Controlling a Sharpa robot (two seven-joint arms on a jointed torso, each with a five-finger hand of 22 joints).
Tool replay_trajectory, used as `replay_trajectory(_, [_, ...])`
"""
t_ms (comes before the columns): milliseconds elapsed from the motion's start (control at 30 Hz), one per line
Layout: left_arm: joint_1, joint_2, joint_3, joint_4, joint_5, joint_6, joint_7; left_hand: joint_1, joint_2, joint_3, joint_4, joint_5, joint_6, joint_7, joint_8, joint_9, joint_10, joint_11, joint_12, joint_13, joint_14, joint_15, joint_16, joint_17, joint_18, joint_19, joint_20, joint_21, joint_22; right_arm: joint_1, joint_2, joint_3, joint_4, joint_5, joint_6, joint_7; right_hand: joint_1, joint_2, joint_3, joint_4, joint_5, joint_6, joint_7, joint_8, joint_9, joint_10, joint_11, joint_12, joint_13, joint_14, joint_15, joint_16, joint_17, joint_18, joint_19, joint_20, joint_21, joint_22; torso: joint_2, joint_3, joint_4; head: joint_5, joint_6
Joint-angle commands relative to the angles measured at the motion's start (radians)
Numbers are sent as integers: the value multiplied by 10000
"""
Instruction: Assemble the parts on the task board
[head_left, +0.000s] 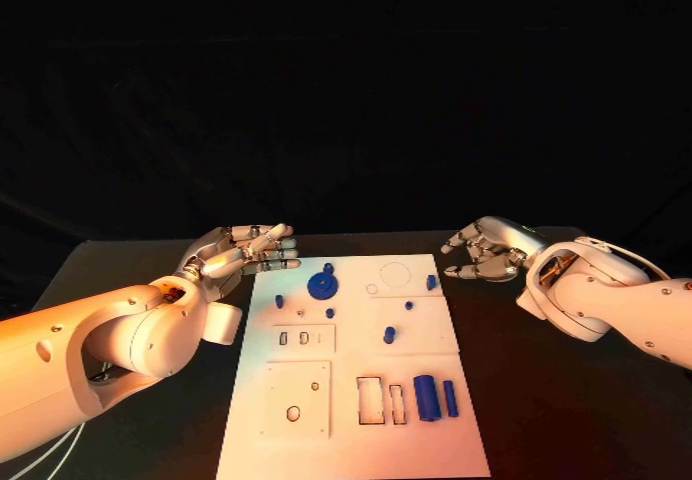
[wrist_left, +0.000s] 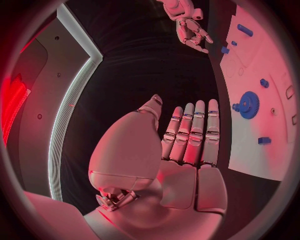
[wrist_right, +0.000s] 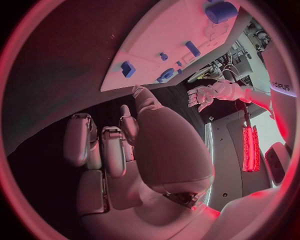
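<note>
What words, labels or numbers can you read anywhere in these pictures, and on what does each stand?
"sharpa": small dark lettering on the robot's white body in the right wrist view; partly blurred, so this reading is uncertain.
No print is readable on the task board, its blue parts, or either hand.

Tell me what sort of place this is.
Probably a robotics lab test bench: a black table against a dark backdrop carries a white task board with cut-out slots and small blue parts, such as a gear, with a robot hand at each side.
</note>
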Motion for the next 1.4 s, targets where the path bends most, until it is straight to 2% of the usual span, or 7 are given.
replay_trajectory(33, [6, 34, 3, -13, -48, 169, 69, 104, 22, -48, -25, 46, 16, 81, -32, -16, 45, 16, -50, -10, 20, 62, -35, 1, 54, 43, 16, -43, -10, -109, -27, -14, -231, 559, 272, 839, 107, -7, -26, -64, 115, -214, 41, -78, -46, -78, 40, -87, -33, 849, -13, 20, 1715, 6, -86, 24, -50, 19, 9, 15, 2, -44, -15])
replay_trajectory(133, [5, 39, 2, -26, -48, 174, 70, 104, 22, -48, -25, 46, 16, 81, -32, -16, 45, 16, -50, -10, 20, 62, -35, 1, 54, 43, 16, -43, -10, -208, 37, -19, -378, 564, 298, 842, 92, -21, -48, -63, 150, -326, 85, -90, -70, -86, 77, -97, -40, 849, 17, 20, 1716, 5, -90, 44, -60, 20, 23, 3, 32, -61, -21])
replay_trajectory(633, [4, -2, 0, -34, -48, 180, 73, 104, 22, -48, -25, 46, 16, 81, -32, -16, 45, 16, -50, -10, 20, 62, -35, 1, 54, 43, 16, -43, -10, -643, 688, -28, -918, 435, 213, 585, 1, 38, -82, 0, 236, -367, 172, -37, -75, -45, 155, -51, 17, 860, 83, 42, 1764, -8, -52, 98, -32, 80, 13, -18, 11, -33, -112])
replay_trajectory(1033, [4, -16, 0, -30, -48, 175, 70, 104, 22, -48, -25, 46, 16, 81, -32, -16, 45, 16, -50, -10, 20, 62, -35, 1, 54, 43, 16, -43, -10, -719, 941, -29, -1040, 444, 120, 388, -71, 121, -83, 59, 295, -237, 189, 34, -47, 21, 175, 23, 100, 859, 109, 44, 1765, -20, -2, 132, 13, 149, 8, -11, 8, -43, -116])
replay_trajectory(1300, [4, -18, 0, -27, -48, 173, 62, 131, 31, -59, -37, 46, 24, 79, -41, -16, 55, 14, -63, -10, 29, 61, -48, 4, 55, 48, 16, -50, -12, -760, 1130, -29, -1096, 451, 170, 331, -106, 224, -48, 103, 293, 122, 124, 209, 26, 79, 124, 91, 175, 853, 80, 35, 1744, -21, 34, 134, 36, 202, 13, 0, 10, -40, -113])
replay_trajectory(1400, [4, -18, 0, -25, -48, 174, 60, 131, 31, -59, -37, 46, 24, 79, -41, -16, 55, 14, -63, -10, 29, 61, -48, 4, 55, 48, 16, -50, -12, -767, 1176, -29, -1131, 451, 201, 314, -105, 255, -27, 109, 288, 261, 84, 281, 53, 94, 92, 105, 192, 850, 56, 30, 1734, -23, 49, 120, 48, 226, 16, -7, 16, -43, -107])
